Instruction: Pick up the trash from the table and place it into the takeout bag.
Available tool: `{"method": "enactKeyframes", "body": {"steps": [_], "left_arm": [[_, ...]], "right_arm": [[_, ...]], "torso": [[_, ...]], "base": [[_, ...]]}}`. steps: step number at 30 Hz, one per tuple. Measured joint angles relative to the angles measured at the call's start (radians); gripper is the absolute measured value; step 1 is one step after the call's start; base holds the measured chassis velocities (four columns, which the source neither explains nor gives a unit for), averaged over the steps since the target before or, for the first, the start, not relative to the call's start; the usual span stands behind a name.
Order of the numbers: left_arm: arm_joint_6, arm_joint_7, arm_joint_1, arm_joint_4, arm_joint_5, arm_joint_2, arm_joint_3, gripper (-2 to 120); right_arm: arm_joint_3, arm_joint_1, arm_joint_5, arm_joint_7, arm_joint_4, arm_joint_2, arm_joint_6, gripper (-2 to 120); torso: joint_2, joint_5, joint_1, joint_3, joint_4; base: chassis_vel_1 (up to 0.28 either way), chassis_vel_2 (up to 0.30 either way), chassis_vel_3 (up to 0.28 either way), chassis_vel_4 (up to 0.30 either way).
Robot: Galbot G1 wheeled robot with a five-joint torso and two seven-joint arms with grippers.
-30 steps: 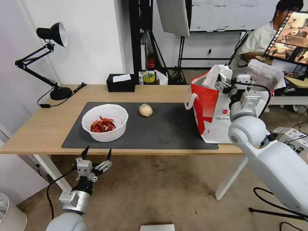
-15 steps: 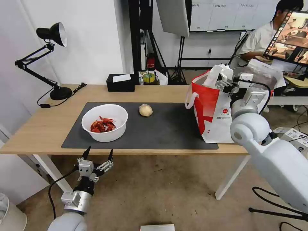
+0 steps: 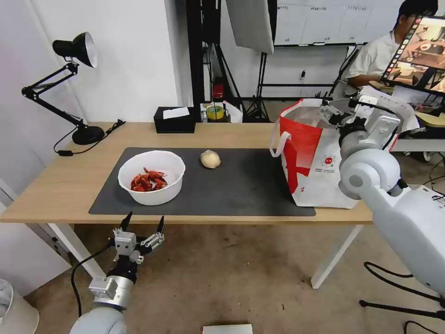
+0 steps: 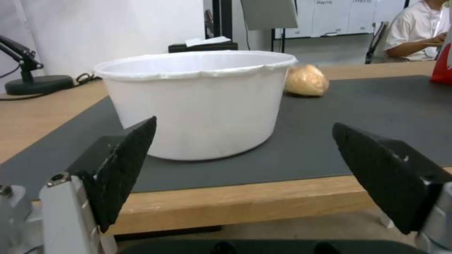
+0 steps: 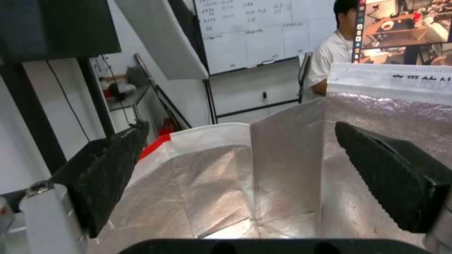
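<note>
My right gripper hangs over the takeout bag, jaws spread and empty above the foil lining, well placed for a drop. My left gripper waits open just in front of the table edge, facing the bowl; the beige wrapped ball lies beyond on the mat.

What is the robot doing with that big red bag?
It is tidying rubbish into the takeout bag. The right gripper hangs open and empty over the bag's foil-lined mouth. The bowl of crayfish shells and the beige ball sit on the table. The left gripper waits open just in front of the table's edge, near the bowl.
</note>
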Motion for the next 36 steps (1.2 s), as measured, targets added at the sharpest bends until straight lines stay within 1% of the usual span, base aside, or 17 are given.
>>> {"method": "enactKeyframes", "body": {"steps": [6,10,12,13,14,17,18,20,22,23,26,27,30,31,34,35,36], "left_arm": [[0.0,0.0,-0.003,0.0,0.0,0.001,0.0,100],[0.001,0.0,-0.005,0.0,0.0,0.001,-0.001,100],[0.001,0.0,-0.007,-0.001,-0.001,0.001,-0.003,100],[0.001,0.0,-0.008,0.0,-0.002,0.001,-0.004,100],[0.001,0.0,-0.008,0.0,-0.002,0.001,-0.004,100],[0.001,0.0,-0.01,0.0,-0.002,-0.002,-0.003,100],[0.001,0.0,-0.01,0.0,-0.002,-0.002,-0.003,100],[0.001,0.0,-0.012,0.002,-0.002,-0.005,-0.003,100],[0.0,0.0,-0.015,0.003,-0.001,-0.007,-0.003,100],[0.0,0.0,-0.015,0.003,-0.001,-0.007,-0.003,100],[-0.002,0.0,-0.015,0.002,0.001,-0.011,-0.005,100],[-0.002,0.0,-0.015,0.002,0.001,-0.011,-0.005,100],[-0.005,0.0,-0.007,-0.003,0.004,-0.013,-0.01,100],[-0.005,0.0,-0.007,-0.003,0.004,-0.013,-0.01,100],[-0.01,0.002,0.004,-0.005,0.012,-0.016,-0.018,100],[-0.01,0.002,0.004,-0.005,0.012,-0.016,-0.018,100],[-0.015,0.003,0.007,-0.005,0.016,-0.017,-0.02,100]], "right_arm": [[0.002,-0.002,-0.017,-0.009,0.004,-0.001,0.002,100],[0.021,-0.027,-0.035,-0.053,0.033,-0.01,0.018,100],[0.05,-0.076,-0.035,-0.129,0.082,-0.028,0.039,100],[0.072,-0.118,-0.035,-0.187,0.112,-0.038,0.055,100],[0.072,-0.118,-0.035,-0.187,0.112,-0.038,0.055,100],[0.145,-0.272,-0.048,-0.348,0.194,-0.063,0.104,100],[0.145,-0.272,-0.048,-0.348,0.194,-0.063,0.104,100],[0.205,-0.391,-0.081,-0.453,0.244,-0.067,0.158,100],[0.247,-0.48,-0.11,-0.518,0.278,-0.067,0.214,100],[0.247,-0.48,-0.11,-0.518,0.278,-0.067,0.214,100],[0.306,-0.626,-0.161,-0.59,0.313,-0.054,0.294,100],[0.306,-0.626,-0.161,-0.59,0.313,-0.054,0.294,100],[0.364,-0.752,-0.237,-0.661,0.32,-0.039,0.379,100],[0.364,-0.752,-0.237,-0.661,0.32,-0.039,0.379,100],[0.408,-0.852,-0.308,-0.711,0.314,-0.015,0.456,100],[0.408,-0.852,-0.308,-0.711,0.314,-0.015,0.456,100],[0.423,-0.891,-0.333,-0.731,0.305,-0.002,0.483,100]], "torso": [[0.0,0.0001,0.0,0.0,0.0],[0.0,0.0,0.0,0.0,0.0001],[0.0,0.0,0.0,0.0,0.0002],[0.0,-0.0002,0.0,0.0,0.0002],[0.0,-0.0002,0.0,0.0,0.0002],[0.0,0.0003,0.0,0.0,-0.0001],[0.0,0.0003,0.0,0.0,-0.0001],[0.0,0.0001,0.0,0.0,-0.0003],[0.0,0.0,0.0,0.0,-0.0002],[0.0,0.0,0.0,0.0,-0.0002],[0.0,0.0003,0.0,0.0,-0.0001],[0.0,0.0003,0.0,0.0,-0.0001],[0.0,0.0,0.0,0.0,-0.0001],[0.0,0.0,0.0,0.0,-0.0001],[0.0,-0.0001,0.0,0.0,0.0002],[0.0,-0.0001,0.0,0.0,0.0002],[0.0,0.0,0.0,0.0,0.0]], "base": [[0.0,0.0,0.0,0.0],[0.0,0.0,0.0,0.0],[0.0,0.0,0.0,0.0],[0.0,0.0,0.0,0.0],[0.0,0.0,0.0,0.0],[0.0,0.0,0.0,0.0],[0.0,0.0,0.0,0.0],[0.0,0.0,0.0,0.0],[0.0,0.0,0.0,0.0],[0.0,0.0,0.0,0.0],[0.0,0.0,0.0,0.0],[0.0,0.0,0.0,0.0],[0.0,0.0,0.0,0.0],[0.0,0.0,0.0,0.0],[0.0,0.0,0.0,0.0],[0.0,0.0,0.0,0.0],[0.0,0.0,0.0,0.0]]}}
